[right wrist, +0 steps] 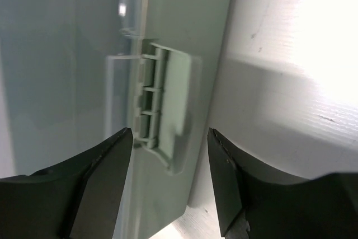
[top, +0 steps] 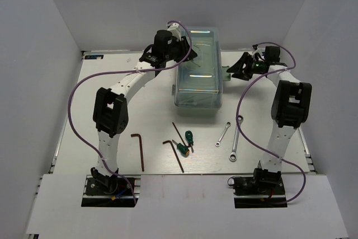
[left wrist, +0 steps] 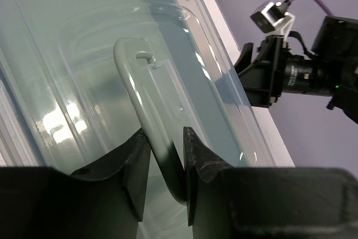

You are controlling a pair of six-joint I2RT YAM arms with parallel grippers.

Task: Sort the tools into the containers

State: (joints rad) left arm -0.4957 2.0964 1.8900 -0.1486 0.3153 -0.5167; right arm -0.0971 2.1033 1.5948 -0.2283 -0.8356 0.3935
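A white worktop (top: 112, 88) carries a shut rectangular pale-green plastic toolbox with a translucent lid (top: 197, 82), set at the far middle between the two arms. We judge the sorting not yet begun: no tray is exposed, and every tool lies loose on the near side of the toolbox.

On the lid, the curved pale-green plastic handle (left wrist: 137, 82) runs between the left fingers (left wrist: 131, 166), which are closed onto it from both sides, apparently to steady or raise the lid. At the toolbox's right side, the right fingers (right wrist: 103, 166) stand wide apart astride the ribbed pale-green plastic latch (right wrist: 168, 99). They grip nothing and, so far as we can tell, do not touch it. That placing suggests the latch has already been released while the other arm has the handle.

Two silver ratchet wrenches, the longer wrench (top: 235, 141) and the shorter wrench (top: 223, 134), lie side by side near the right arm. Of two dark L-shaped hex keys, one hex key (top: 140, 152) lies close to the left arm and the other hex key (top: 176, 156) near the middle. Two stubby green-handled screwdrivers, the farther screwdriver (top: 190, 137) and the nearer screwdriver (top: 182, 149), lie just beside each other. A thin dark rod (top: 177, 131) slants next to them; we cannot tell whether it touches.
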